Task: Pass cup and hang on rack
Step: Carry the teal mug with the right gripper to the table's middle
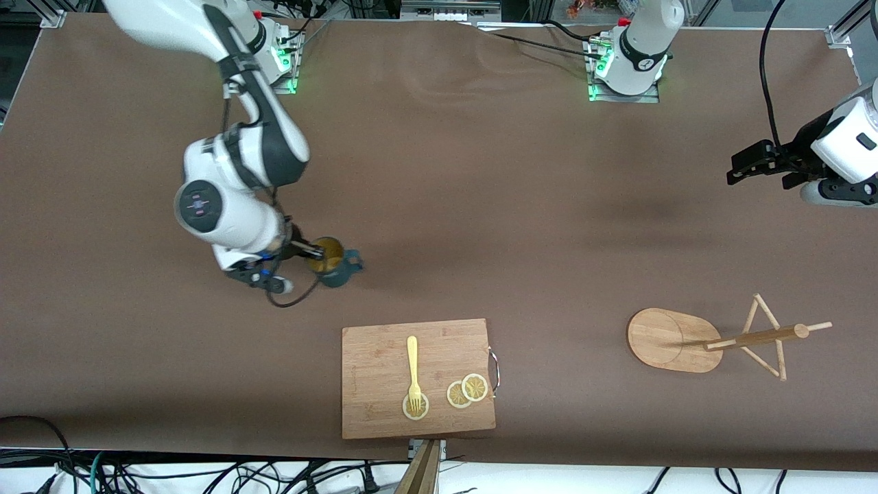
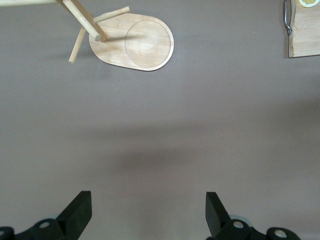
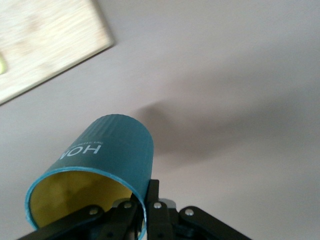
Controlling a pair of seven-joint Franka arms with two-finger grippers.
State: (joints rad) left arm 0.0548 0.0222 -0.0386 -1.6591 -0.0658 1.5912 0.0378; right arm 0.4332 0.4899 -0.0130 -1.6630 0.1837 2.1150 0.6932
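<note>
The dark teal cup (image 1: 334, 266) has a yellowish inside and its handle points toward the left arm's end of the table. My right gripper (image 1: 312, 255) is shut on its rim, one finger inside and one outside. In the right wrist view the cup (image 3: 112, 150) is tilted, low over the brown table, with the gripper (image 3: 147, 195) pinching its wall. The bamboo rack (image 1: 675, 339) stands toward the left arm's end, nearer to the front camera. My left gripper (image 1: 741, 170) is open and empty, up in the air and waiting; in its wrist view the gripper (image 2: 149, 206) looks down at the rack (image 2: 137, 42).
A rectangular bamboo cutting board (image 1: 384, 405) lies near the table's front edge, with a yellow fork (image 1: 413, 363) and lemon slices (image 1: 467, 391) on it. Its corner shows in the right wrist view (image 3: 45, 45) and in the left wrist view (image 2: 305, 35).
</note>
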